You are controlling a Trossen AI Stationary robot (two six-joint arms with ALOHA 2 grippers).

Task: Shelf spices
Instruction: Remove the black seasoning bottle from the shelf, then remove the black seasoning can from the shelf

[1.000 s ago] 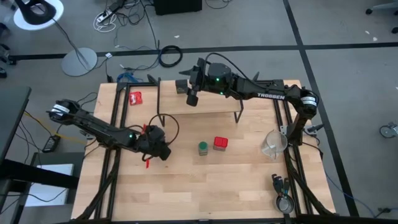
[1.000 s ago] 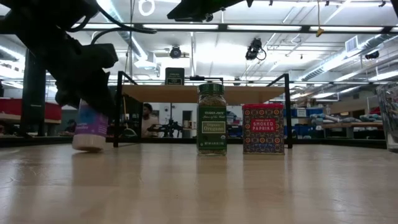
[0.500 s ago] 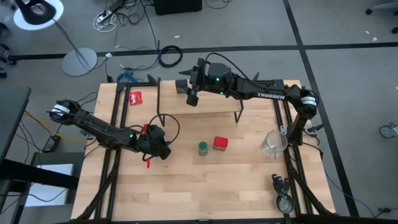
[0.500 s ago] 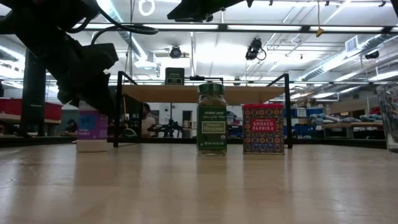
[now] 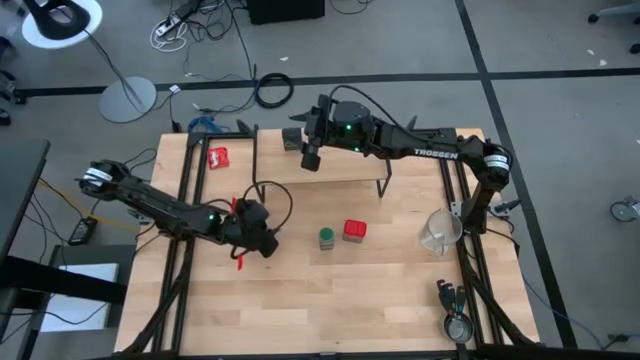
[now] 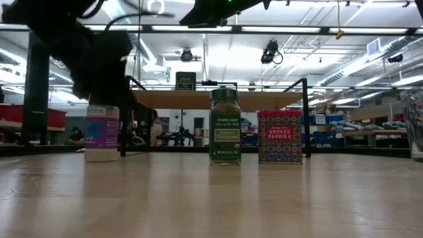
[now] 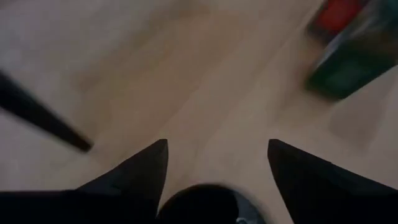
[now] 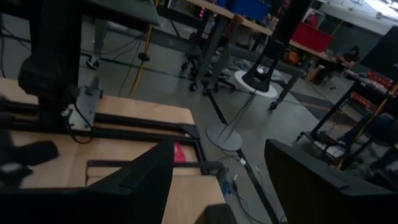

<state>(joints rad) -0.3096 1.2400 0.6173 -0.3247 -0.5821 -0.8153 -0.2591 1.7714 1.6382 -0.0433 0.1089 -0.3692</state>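
Spice jar set down short of the shelf; both grippers parted.

Black-capped jar (image 6: 101,134) stands upright left of the shelf (image 5: 318,168), directly beneath the open, empty left gripper (image 5: 262,243). Likely light, rigid, smooth-sided: grip mid-body. Right gripper (image 5: 310,152) hovers over the shelf's left end, apparently spread and empty.

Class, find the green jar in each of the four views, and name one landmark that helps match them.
High view: green jar, centre of table.
Low view: centre.
Left wrist view: blurred, upper right.
Right wrist view: not in it.
Shared landmark: red square tin right beside it.
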